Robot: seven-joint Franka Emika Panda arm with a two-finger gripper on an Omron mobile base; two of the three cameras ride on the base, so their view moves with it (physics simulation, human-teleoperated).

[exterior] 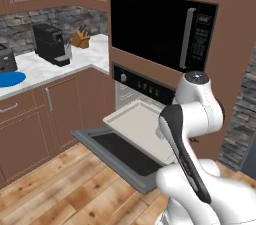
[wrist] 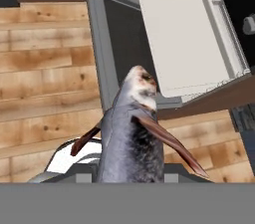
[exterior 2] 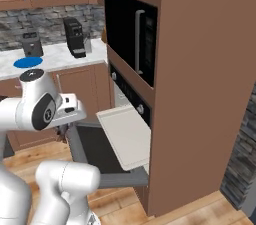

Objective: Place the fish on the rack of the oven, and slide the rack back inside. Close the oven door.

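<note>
Home kitchen: built-in oven, microwave, brown cabinets, marble counter.

Grey fish with reddish-brown fins rises nose-up, apparently gripped, above the oven door lying fully open; pale rack juts empty from the black oven.

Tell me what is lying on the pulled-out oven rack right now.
Nothing lies on the rack; its pale surface is bare. The fish is in the gripper, above the floor beside the open oven door. The fingertips are covered.
</note>
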